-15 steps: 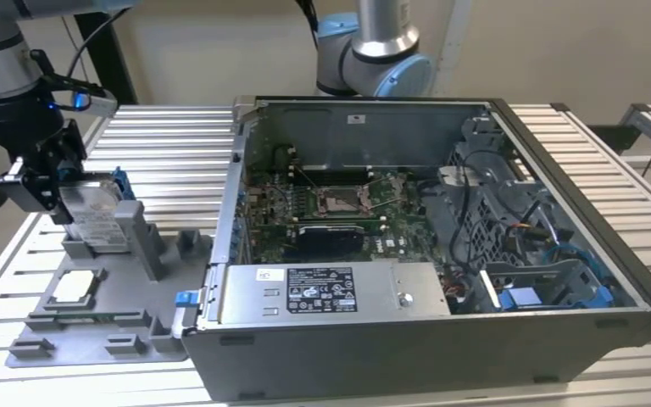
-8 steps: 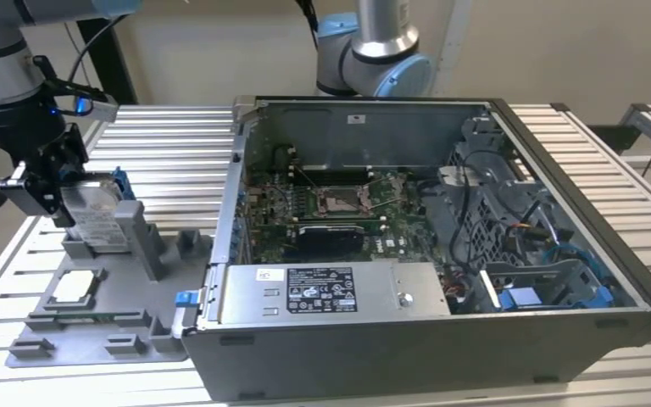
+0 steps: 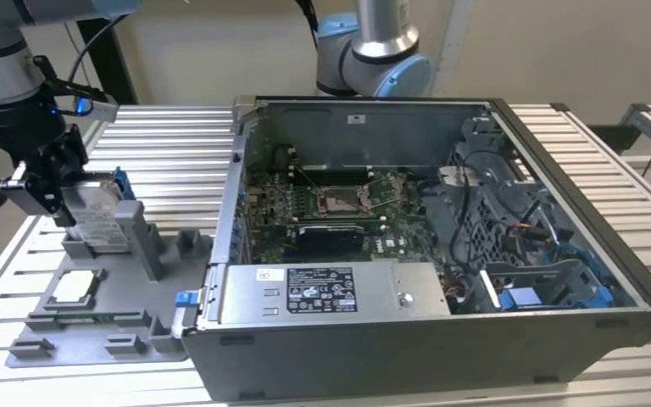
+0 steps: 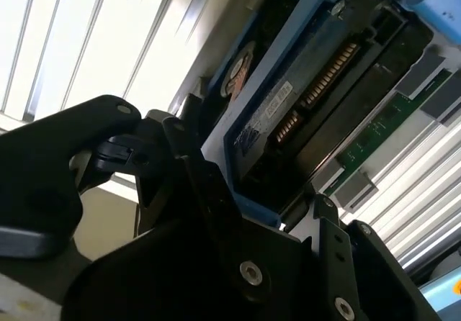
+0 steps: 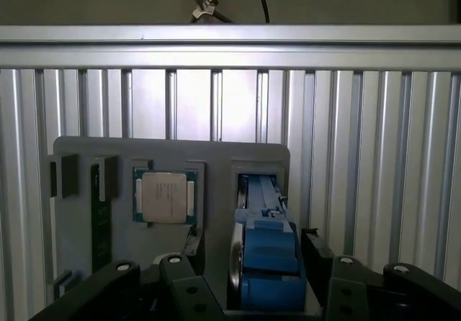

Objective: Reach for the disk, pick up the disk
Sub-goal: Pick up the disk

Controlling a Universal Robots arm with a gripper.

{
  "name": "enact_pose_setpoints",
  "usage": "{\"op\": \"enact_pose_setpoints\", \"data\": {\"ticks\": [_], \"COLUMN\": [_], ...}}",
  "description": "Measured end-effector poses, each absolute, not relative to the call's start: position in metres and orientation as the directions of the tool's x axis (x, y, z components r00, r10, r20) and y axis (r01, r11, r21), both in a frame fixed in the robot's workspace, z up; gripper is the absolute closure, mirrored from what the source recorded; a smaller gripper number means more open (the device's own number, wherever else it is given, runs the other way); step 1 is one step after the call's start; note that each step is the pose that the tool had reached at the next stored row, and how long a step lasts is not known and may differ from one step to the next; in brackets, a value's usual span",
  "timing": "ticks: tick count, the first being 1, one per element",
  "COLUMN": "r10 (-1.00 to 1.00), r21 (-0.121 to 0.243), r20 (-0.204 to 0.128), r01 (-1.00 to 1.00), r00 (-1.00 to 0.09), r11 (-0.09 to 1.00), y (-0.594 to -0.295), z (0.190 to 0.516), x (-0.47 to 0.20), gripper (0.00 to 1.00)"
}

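Note:
The disk point(image 3: 96, 212) stands on edge in a slot of the grey fixture point(image 3: 133, 335) at the exterior view's left, its blue bracket showing along the edges. My gripper point(image 3: 57, 188) has come down over it. In the first wrist view the disk point(image 5: 265, 252) sits between my two black fingers point(image 5: 321, 263), with a dark gap on one side, so the gripper point(image 5: 252, 267) looks open around it. The second wrist view shows the disk's point(image 4: 288, 127) circuit-board face and blue frame close against one finger point(image 4: 198, 184).
A small square silver chip point(image 3: 75, 287) lies in the fixture near the disk. An open computer case point(image 3: 597, 254) with motherboard and a long grey box point(image 3: 325, 292) fills the exterior view's right. Another arm's base point(image 3: 371, 59) stands behind it. A slatted aluminium table point(image 3: 167, 153) carries everything.

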State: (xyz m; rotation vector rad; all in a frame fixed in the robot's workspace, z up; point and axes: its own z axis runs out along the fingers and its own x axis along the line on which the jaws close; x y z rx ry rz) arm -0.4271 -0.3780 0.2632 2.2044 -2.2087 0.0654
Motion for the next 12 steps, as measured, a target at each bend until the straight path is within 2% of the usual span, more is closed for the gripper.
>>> {"op": "enact_pose_setpoints", "data": {"ticks": [1, 12], "r10": [-0.999, -0.999], "r21": [-0.015, -0.015], "r20": [0.044, 0.046], "r01": [-1.000, -1.000], "r00": [-0.002, -0.002], "r11": [0.002, 0.002], "y": [-0.3780, -0.3780], "z": [0.2632, 0.2632], "x": [-0.4271, -0.4271], "gripper": [1.00, 1.00]}}
